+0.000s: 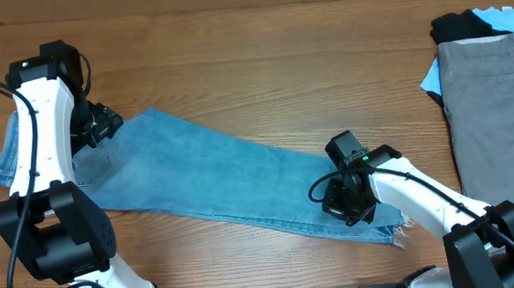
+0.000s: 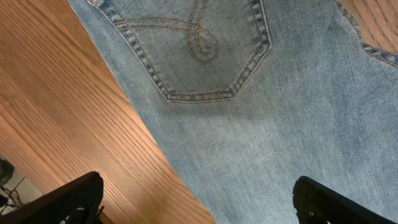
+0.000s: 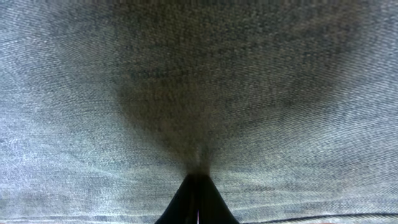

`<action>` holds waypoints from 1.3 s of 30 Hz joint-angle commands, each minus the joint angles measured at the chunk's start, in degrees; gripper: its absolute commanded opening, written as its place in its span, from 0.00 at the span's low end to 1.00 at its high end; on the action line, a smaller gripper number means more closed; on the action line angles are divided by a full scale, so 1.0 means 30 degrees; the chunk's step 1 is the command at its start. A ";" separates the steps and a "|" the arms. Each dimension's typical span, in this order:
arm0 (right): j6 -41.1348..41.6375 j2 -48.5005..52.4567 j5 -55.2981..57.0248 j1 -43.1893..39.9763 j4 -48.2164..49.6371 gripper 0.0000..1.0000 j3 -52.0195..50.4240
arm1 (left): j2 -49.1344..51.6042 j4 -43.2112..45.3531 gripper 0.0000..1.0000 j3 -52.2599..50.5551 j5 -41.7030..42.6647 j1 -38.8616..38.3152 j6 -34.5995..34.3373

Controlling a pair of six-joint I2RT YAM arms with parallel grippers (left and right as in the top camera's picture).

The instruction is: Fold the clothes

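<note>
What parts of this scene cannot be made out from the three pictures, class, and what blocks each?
- Overhead: the jeans' waist end, covered by the left arm.
- Overhead: the grey garment, cut off by the right edge.
- Left wrist: the back pocket's top, cut off by the upper edge.
- Right wrist: the right gripper, mostly below the bottom edge.

Grey trousers [image 1: 493, 105] lie atop a black garment [image 1: 459, 27] and a light-blue cloth [image 1: 500, 13] on the wooden table [image 1: 262, 64].
</note>
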 commanded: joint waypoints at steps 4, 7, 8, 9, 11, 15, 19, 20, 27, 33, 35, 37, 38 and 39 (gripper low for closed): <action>0.0342 0.0233 0.0211 -0.0036 0.0750 0.04 -0.0546 | -0.0219 0.0313 1.00 -0.0794 0.0627 -0.0051 -0.0291; 0.0342 0.0430 0.0182 -0.0073 0.1530 0.05 -0.0546 | -0.0219 0.0845 1.00 -0.1632 0.0656 -0.0051 -0.0291; 0.0342 0.0459 0.0160 -0.0153 0.1712 0.05 -0.0546 | -0.0219 0.1086 1.00 -0.1989 0.0663 -0.0051 -0.0284; 0.0342 0.0459 0.0102 -0.0357 0.1945 0.06 -0.0546 | -0.0219 0.1348 1.00 -0.2448 0.0663 -0.0051 -0.0291; 0.0233 0.0459 0.0109 -0.0729 0.2135 0.07 -0.0539 | -0.0219 0.1661 1.00 -0.3009 0.0663 -0.0051 -0.0291; -0.0240 0.0459 0.0117 -0.2630 0.4342 0.05 -0.0539 | -0.0219 0.2149 1.00 -0.3825 0.0670 -0.0051 -0.0291; -0.0306 0.0474 0.0102 -0.4619 0.6273 0.04 -0.0539 | -0.0219 0.2113 1.00 -0.3854 0.0816 -0.0073 -0.0270; -0.0321 0.0488 0.0095 -0.4976 0.6543 0.04 -0.0532 | -0.0219 0.2113 1.00 -0.3854 0.0823 -0.0073 -0.0277; -0.2244 0.0525 -0.0816 -0.8386 0.7002 0.04 0.0787 | -0.0219 0.2448 0.99 -0.3854 0.1902 -0.0087 0.0597; -0.3650 0.0131 -0.0962 -0.8728 0.2127 0.04 0.4320 | -0.0219 0.2922 0.67 -0.3854 0.0284 0.0219 0.1581; -0.4277 -0.0685 -0.0896 -0.8502 0.0138 0.04 0.6062 | -0.0219 0.3475 0.20 -0.3854 -0.0474 0.0481 0.1574; -0.4634 -0.1537 -0.0896 -0.8189 -0.1421 0.04 0.7023 | -0.0219 0.3993 0.04 -0.3854 -0.1231 0.0634 0.1574; -0.4663 -0.1974 -0.0903 -0.7978 -0.2069 0.04 0.7176 | -0.0219 0.4284 0.04 -0.3854 -0.1537 0.0736 0.1574; -0.4677 -0.2441 -0.0889 -0.7701 -0.2783 0.04 0.7169 | -0.0219 0.4568 0.04 -0.3861 -0.1705 0.0831 0.1581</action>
